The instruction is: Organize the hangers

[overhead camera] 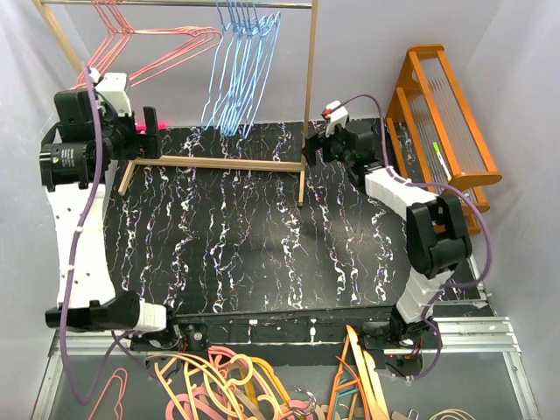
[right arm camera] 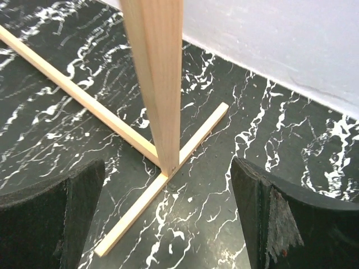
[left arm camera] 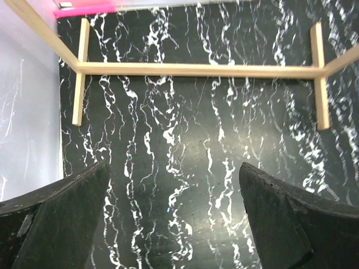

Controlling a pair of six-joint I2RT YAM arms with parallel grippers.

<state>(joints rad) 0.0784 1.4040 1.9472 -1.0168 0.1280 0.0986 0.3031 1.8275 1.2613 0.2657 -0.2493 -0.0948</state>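
Observation:
Several pink-red wire hangers (overhead camera: 144,48) and several light blue hangers (overhead camera: 245,66) hang from the rail of a wooden rack (overhead camera: 308,96) at the back of the table. My left gripper (overhead camera: 150,131) is by the rack's left foot, below the pink ones. It is open (left arm camera: 174,218) with only the marbled table between its fingers. By the rack's right post hovers my right gripper (overhead camera: 312,153). It is also open (right arm camera: 168,218) and holds nothing; the post (right arm camera: 160,84) stands just ahead of it.
The rack's base crossbar (left arm camera: 196,69) and feet (right arm camera: 151,196) lie flat on the black marbled table (overhead camera: 262,236). An orange wooden stand (overhead camera: 446,114) fills the right side. Thick orange, pink and cream hangers (overhead camera: 227,385) are piled below the near edge.

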